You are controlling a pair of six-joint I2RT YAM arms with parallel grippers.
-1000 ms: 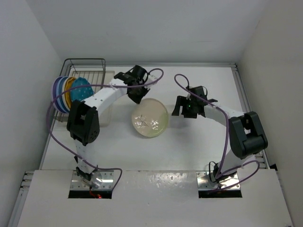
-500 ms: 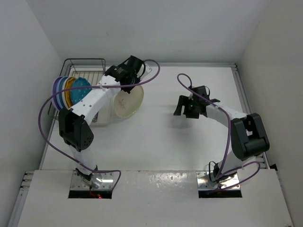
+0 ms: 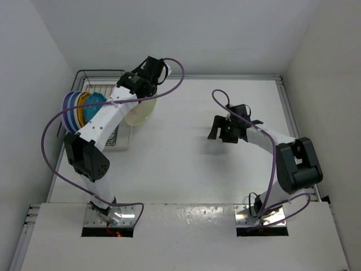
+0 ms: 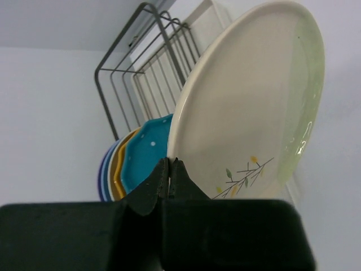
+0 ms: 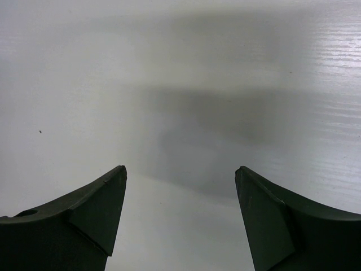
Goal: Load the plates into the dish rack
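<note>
Firmly clamped left gripper (image 4: pixel 170 164) on cream plate (image 4: pixel 242 113) rim, held it tilted near teal plate (image 4: pixel 148 152) in dish rack (image 4: pixel 161 73), hung right gripper (image 5: pixel 180 169) over table (image 5: pixel 180 84), jaws apart.

Standing plates (image 3: pixel 82 110) crowd dish rack's (image 3: pixel 104 89) left side, free room beyond them

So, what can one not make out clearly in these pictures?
Top view: the left arm covers the middle of the rack, so free slots are hidden.
Left wrist view: the left hand cuts off the lower parts of the standing plates and the cream plate.
Both views: whether the cream plate touches the rack cannot be told.
</note>
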